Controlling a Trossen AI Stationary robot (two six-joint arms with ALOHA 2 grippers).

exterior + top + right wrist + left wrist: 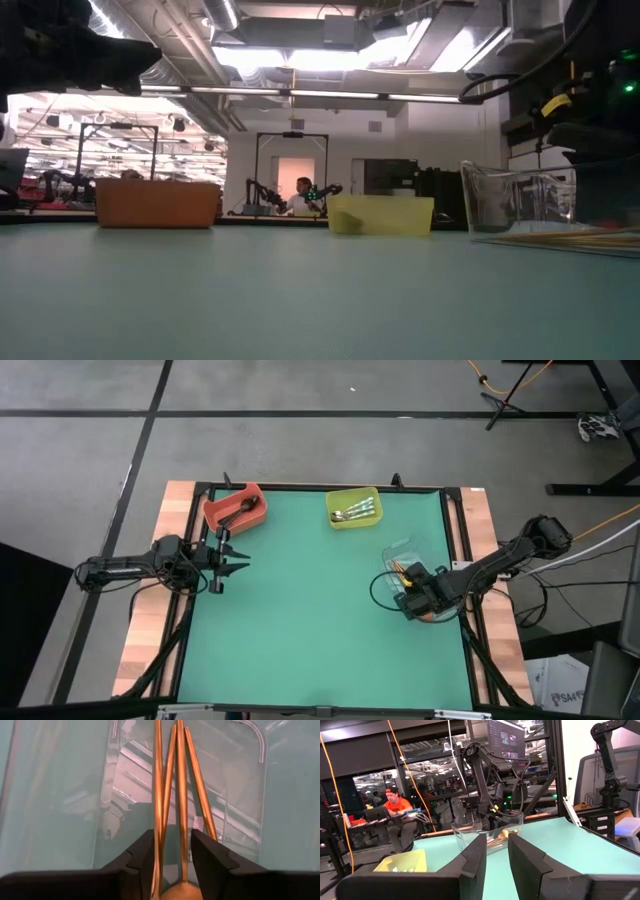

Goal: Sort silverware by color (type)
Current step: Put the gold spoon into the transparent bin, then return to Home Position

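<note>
A: Copper-gold spoons [172, 785] lie in the clear plastic bin [402, 550] at the right side of the green table [310, 620]. Four slim handles run side by side along its floor, two of them crossing near one end.

B: And the right gripper [171, 857]?

A: It hangs over that bin, pointing down into it. Its two dark fingers [142, 857] stand apart with a gap between them, and three of the copper handles pass through that gap. I cannot tell whether either finger touches a handle. A rounded copper bowl shows at the very edge of the right wrist view, just under the fingertips.

B: Where are the other finishes?

A: Shiny silver spoons [356, 513] lie in the yellow-green bin [353, 508] at the far edge of the table, near the middle. Black spoons [236, 512] lie in the red bin [235, 507] at the far left corner.

B: The left arm?

A: The left gripper [226, 563] waits above the left side of the table, just near the red bin and apart from it. Its fingers [470, 865] are parted, with nothing between them.

B: Anything beyond the table?

A: A person in an orange shirt [397, 807] sits at a desk in the room behind.
</note>
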